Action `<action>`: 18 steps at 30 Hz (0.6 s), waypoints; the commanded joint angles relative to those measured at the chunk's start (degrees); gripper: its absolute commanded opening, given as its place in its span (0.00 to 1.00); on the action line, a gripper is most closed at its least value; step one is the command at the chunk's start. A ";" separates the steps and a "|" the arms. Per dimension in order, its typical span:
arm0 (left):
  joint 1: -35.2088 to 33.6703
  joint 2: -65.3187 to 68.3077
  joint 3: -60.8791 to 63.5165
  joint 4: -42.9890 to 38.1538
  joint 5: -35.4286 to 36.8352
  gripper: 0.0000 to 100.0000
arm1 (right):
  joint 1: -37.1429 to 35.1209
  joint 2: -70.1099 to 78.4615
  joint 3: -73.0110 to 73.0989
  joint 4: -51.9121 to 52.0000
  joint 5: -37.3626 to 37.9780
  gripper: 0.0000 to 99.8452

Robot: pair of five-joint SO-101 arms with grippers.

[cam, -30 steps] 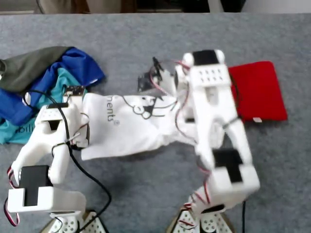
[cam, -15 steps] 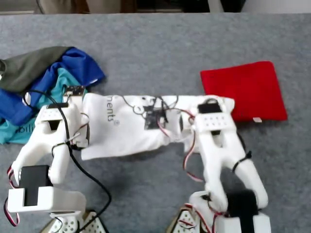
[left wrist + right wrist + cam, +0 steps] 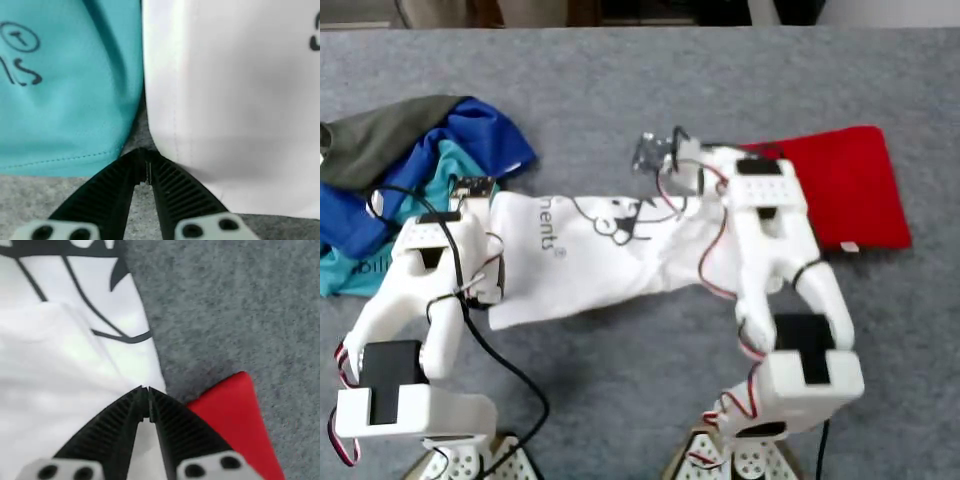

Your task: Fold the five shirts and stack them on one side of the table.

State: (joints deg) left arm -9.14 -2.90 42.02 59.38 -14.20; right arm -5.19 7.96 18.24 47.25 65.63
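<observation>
Position of the work item: the white shirt (image 3: 590,260), soft fabric with black printed graphics, lies stretched crosswise on the grey felt-like tabletop (image 3: 620,90), between the two arms. You will find the left gripper (image 3: 145,169) at the end of this shirt nearest the pile. Its ribbed black fingers are pressed together on the white edge, with the turquoise printed shirt (image 3: 65,85) just beside them. The right gripper (image 3: 146,390) is at the opposite end, its fingers likewise pressed together and pinching a fold of the white shirt. That end is bunched up toward the gripper, while the left end lies flat.

Note the red shirt (image 3: 845,190), folded into a flat rectangle, on the right side of the tabletop. One of its corners sits near the right gripper's tips.

On the left side, the royal-blue shirt (image 3: 485,140) and the dark grey-green shirt (image 3: 380,135) lie crumpled together with the turquoise one, all unfolded. This pile is just beside the white shirt's left edge.
</observation>
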 commanded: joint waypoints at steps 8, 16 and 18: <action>-0.44 0.13 -1.14 -0.62 0.53 0.02 | 0.84 1.98 -12.44 12.57 -0.53 0.01; -0.44 0.13 -1.14 -0.62 0.53 0.02 | 0.22 -16.13 -13.14 34.46 -0.18 0.01; -0.44 0.13 -1.14 -0.62 0.53 0.02 | -1.36 -18.68 -7.78 36.13 0.53 0.01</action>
State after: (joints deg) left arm -9.14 -2.90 42.02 59.38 -14.20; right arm -5.19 -5.05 7.08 80.31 65.63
